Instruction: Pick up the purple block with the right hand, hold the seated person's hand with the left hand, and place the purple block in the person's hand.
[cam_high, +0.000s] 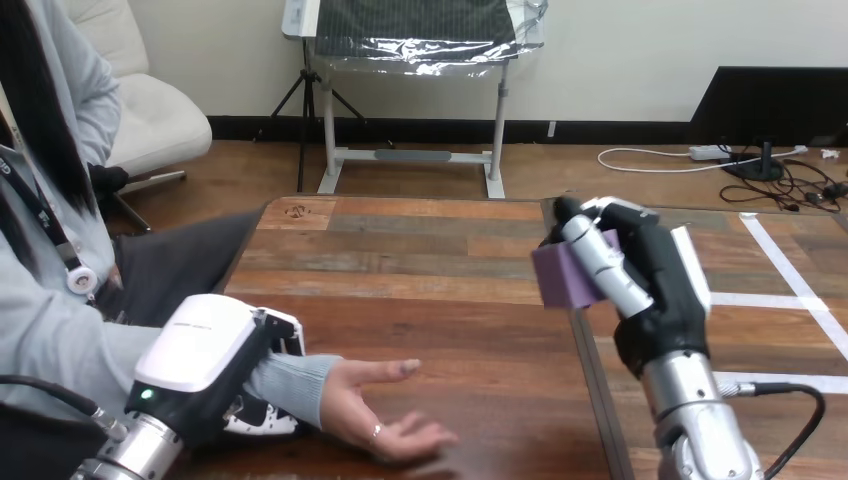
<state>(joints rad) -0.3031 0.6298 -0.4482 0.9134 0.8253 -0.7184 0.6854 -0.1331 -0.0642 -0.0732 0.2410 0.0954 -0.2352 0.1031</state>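
Block position: my right hand (665, 285) held the purple block (558, 277) raised above the desk (440, 260), over the seam where the desk's two wooden tops met. The fingers of that hand were curled over the block's right side and pinched it against the palm. The free end of the block projected from the grip toward the view's left, that is, toward the person's side. Its visible face was roughly square, with the upper edge tilted slightly. The rest of the block sat behind my fingers, so I could not tell its long axis with certainty.

Left hand state: my left hand (205, 345) lay at the desk's near left corner, closed round the person's wrist over the grey sleeve (290, 385). Fingers showed above the sleeve and more of the hand below it.

Person's hand (385, 418): it rested on the desk just beyond my left hand, back of the hand showing, fingers loosely open and pointing toward the view's right. It was well apart from the block, lower and to the left of it.

Reference marks: white tape lines (790, 270) ran across the right-hand desk top behind my right hand.
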